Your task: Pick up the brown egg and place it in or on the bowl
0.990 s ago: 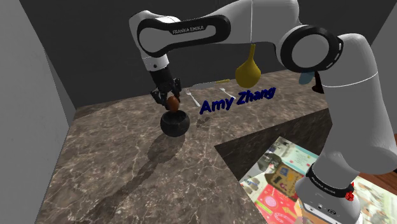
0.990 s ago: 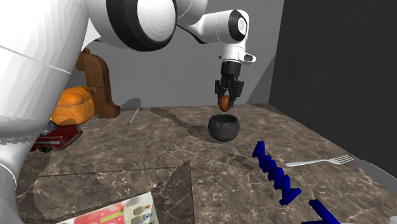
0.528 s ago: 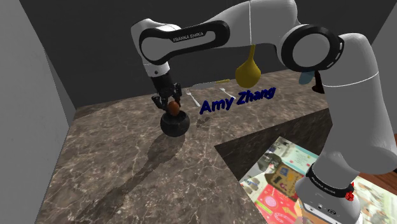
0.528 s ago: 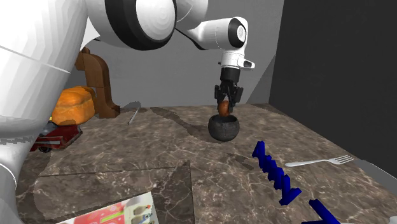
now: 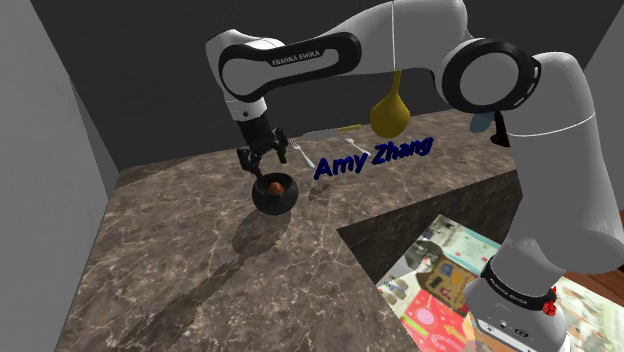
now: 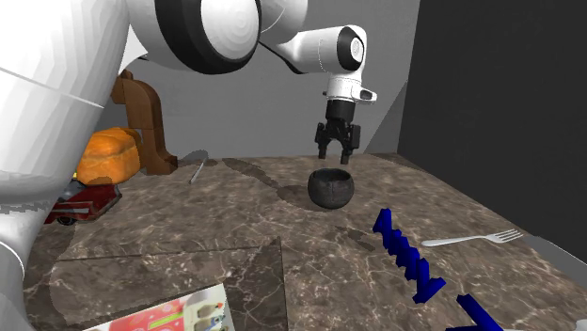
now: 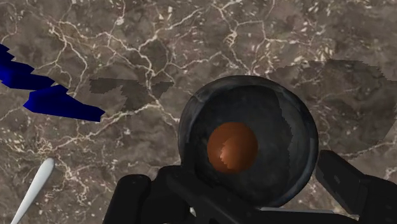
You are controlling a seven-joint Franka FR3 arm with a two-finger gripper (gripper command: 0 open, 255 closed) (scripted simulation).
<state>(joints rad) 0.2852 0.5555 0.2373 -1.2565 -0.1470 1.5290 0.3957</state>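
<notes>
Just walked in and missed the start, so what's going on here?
A white arm is working over a marble counter. Its tool hangs open just above the dark bowl, and the brown egg lies inside the bowl, free of the tool. The placing looks done.

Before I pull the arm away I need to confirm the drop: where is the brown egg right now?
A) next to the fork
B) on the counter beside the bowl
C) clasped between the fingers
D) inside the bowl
D: the egg lies at the bottom of the dark bowl, and the gripper hangs open above it.
</notes>
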